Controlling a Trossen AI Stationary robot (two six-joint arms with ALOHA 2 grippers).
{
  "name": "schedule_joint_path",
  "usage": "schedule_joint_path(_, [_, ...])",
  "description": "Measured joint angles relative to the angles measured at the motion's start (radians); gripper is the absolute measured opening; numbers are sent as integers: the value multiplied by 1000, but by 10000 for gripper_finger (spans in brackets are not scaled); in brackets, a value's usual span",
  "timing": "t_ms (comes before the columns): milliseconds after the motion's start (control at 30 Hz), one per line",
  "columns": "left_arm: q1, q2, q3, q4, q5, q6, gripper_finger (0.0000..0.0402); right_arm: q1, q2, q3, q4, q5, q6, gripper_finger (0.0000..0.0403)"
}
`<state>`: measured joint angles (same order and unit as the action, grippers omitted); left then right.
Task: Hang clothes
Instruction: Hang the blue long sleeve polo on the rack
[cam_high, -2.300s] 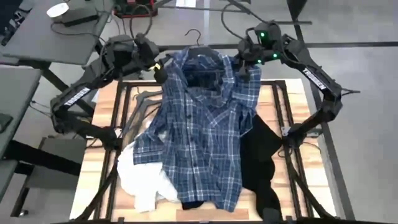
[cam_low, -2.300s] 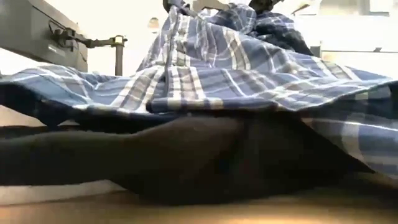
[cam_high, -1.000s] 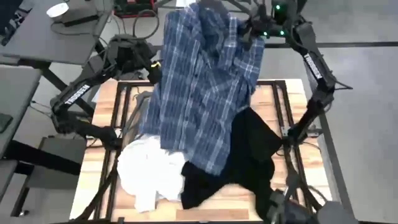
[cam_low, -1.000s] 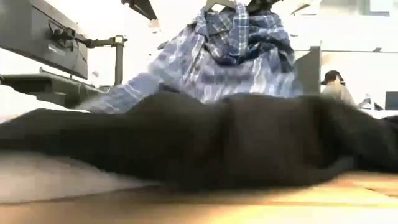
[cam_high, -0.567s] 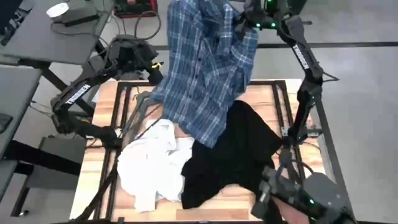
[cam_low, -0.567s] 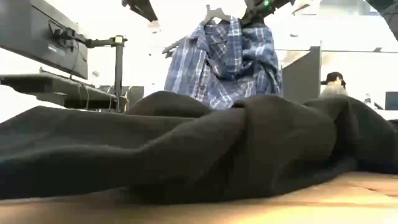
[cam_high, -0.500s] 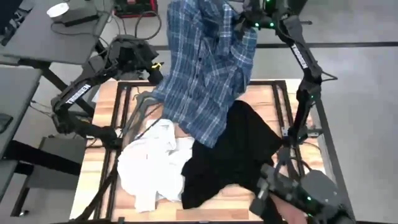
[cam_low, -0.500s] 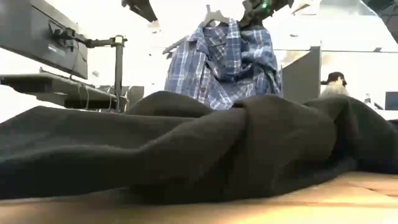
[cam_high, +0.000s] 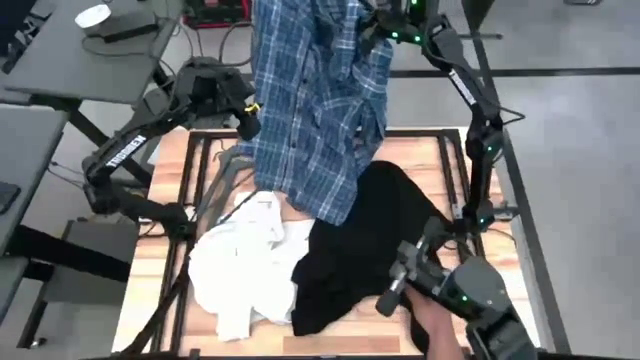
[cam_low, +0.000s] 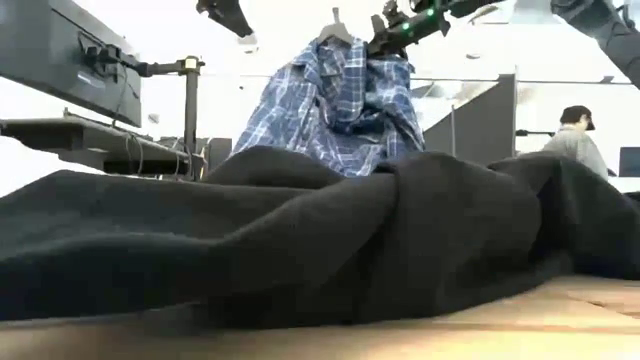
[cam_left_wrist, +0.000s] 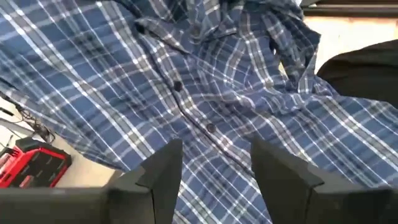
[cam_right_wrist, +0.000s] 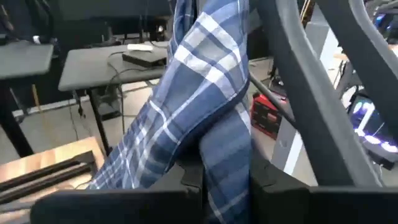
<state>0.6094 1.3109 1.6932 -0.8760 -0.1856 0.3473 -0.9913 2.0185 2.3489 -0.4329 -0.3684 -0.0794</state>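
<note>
- In the view from above, your right hand (cam_high: 372, 30) sat at the upper middle of the frame, pinched shut on the plaid shirt (cam_high: 315, 100) near its collar.
- Its own wrist camera showed the shirt (cam_right_wrist: 193, 118) bunched between the two dark fingers (cam_right_wrist: 189, 177) at the bottom of that picture.
- The shirt hung from that grip and ran down the middle of the overhead frame, its lower hem lying over the far part of the worktop (cam_high: 165, 160).
- Your left hand (cam_high: 248, 118) was in the upper left of the overhead frame, just beside the shirt's left edge, with its fingers partly open and nothing between them.
- The left wrist camera looked past those parted fingers (cam_left_wrist: 158, 168) straight onto the shirt's button strip (cam_left_wrist: 186, 106).
- The black top (cam_high: 370, 240) lay crumpled at the lower middle and right of the overhead frame, on the worktop, its upper edge touching the shirt's hem.
- The white top (cam_high: 235, 270) lay in a heap at the lower left, touching the black top's left side.
- From table height, the black top (cam_low: 300, 240) filled the lower half of the frame, and the shirt (cam_low: 335, 105) hung above it at the upper middle.
- A hanger hook (cam_low: 335, 25) stood out of the collar there, beside the right hand (cam_low: 385, 38).
- A person (cam_low: 572, 140) in a cap stood at the far right of that frame.
</note>
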Motion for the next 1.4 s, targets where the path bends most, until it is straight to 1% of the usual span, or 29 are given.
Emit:
schedule_joint_path(200, [0, 0, 0, -10, 0, 4, 171, -6, -1, 0, 86, 7, 14, 28])
schedule_joint_path(600, [0, 0, 0, -9, 0, 83, 171, -19, 61, -3, 86, 3, 49, 28])
schedule_joint_path(867, [0, 0, 0, -9, 0, 78, 171, -19, 62, -3, 94, 3, 47, 29])
schedule_joint_path(1033, [0, 0, 0, -13, 0, 77, 171, -9, 63, 3, 101, -27, 45, 29])
schedule_joint_path(1233, [0, 0, 0, -28, 0, 76, 171, -2, 64, 5, 51, -28, 22, 30])
schedule_joint_path(1400, [0, 0, 0, -29, 0, 76, 171, -13, 64, 5, 54, -13, 48, 64])
